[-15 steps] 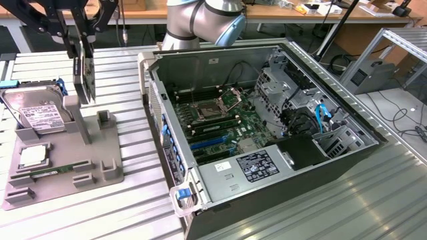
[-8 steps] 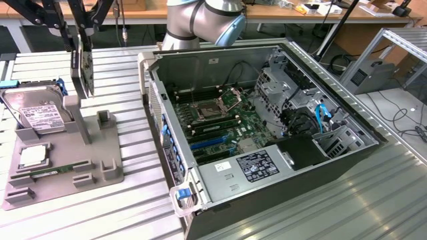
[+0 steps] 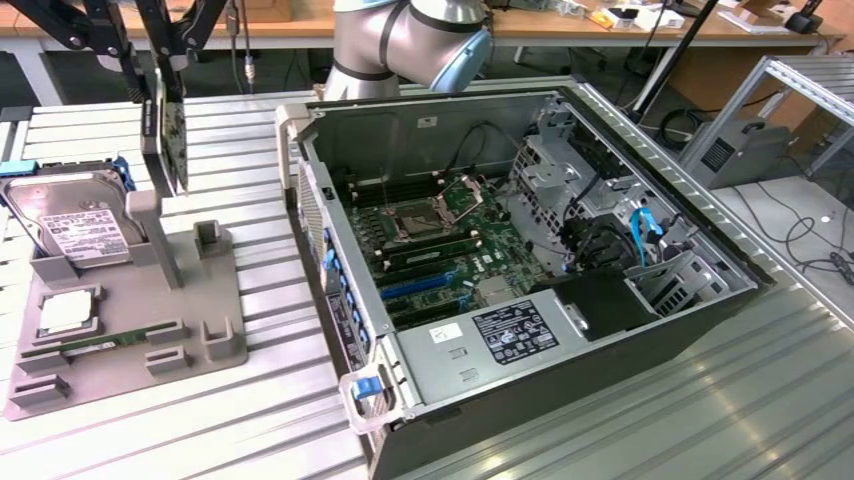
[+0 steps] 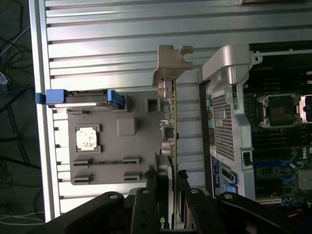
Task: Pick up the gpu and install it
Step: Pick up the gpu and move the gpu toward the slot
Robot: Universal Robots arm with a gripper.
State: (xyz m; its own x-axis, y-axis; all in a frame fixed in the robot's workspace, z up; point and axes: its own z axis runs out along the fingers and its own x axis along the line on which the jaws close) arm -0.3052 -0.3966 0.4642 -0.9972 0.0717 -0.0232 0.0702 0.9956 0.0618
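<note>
Upper left of the exterior view, the gripper (image 3: 163, 95) is clamping the gpu (image 3: 174, 140) upright over the gray holder tray (image 3: 200, 335). Gripping it edge-on is probably leaving the connector edge free. The open PC case (image 3: 400, 130) is lying at center frame.

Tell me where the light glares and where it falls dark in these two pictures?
Exterior view: soft sheen on the ribbed table, the computer case dim inside. Wrist view: bright glare on the table slats, the end effector a dark shape gripping the gpu.
</note>
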